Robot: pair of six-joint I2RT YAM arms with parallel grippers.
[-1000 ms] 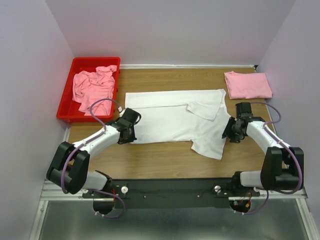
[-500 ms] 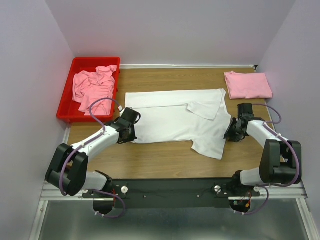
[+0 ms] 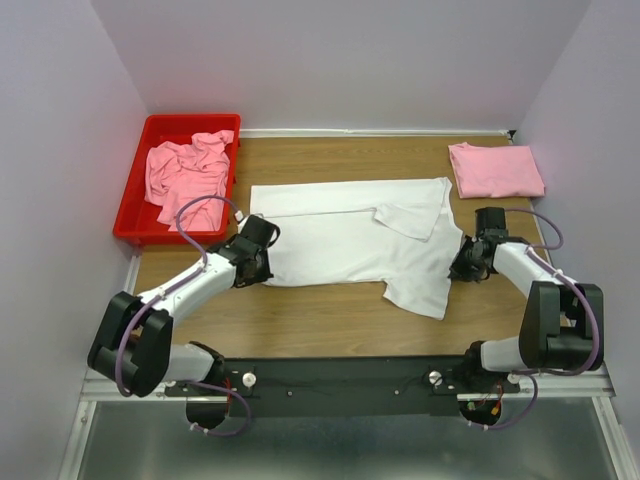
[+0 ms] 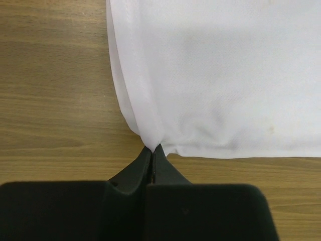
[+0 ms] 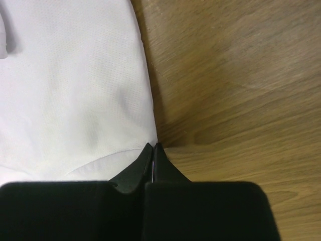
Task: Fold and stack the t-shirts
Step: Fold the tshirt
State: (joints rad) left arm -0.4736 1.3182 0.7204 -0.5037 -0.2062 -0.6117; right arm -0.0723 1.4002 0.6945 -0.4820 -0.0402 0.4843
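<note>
- Top external view: a white t-shirt (image 3: 350,245) lies spread flat at the middle of the wooden counter (image 3: 330,320), one sleeve folded in over its body.
- The left end effector (image 3: 265,276) sits at the shirt's 8 o'clock corner. In the left wrist view its fingers (image 4: 152,150) are pressed together, pinching that corner of fabric (image 4: 210,75).
- The right end effector (image 3: 456,271) is at the shirt's 3 o'clock edge. In the right wrist view its tips (image 5: 152,148) are closed together on the hem (image 5: 75,85).
- A red bin (image 3: 135,215) at 10 o'clock holds crumpled pink shirts (image 3: 187,175).
- A folded pink shirt (image 3: 495,170) rests at 2 o'clock, apart from the white one.
</note>
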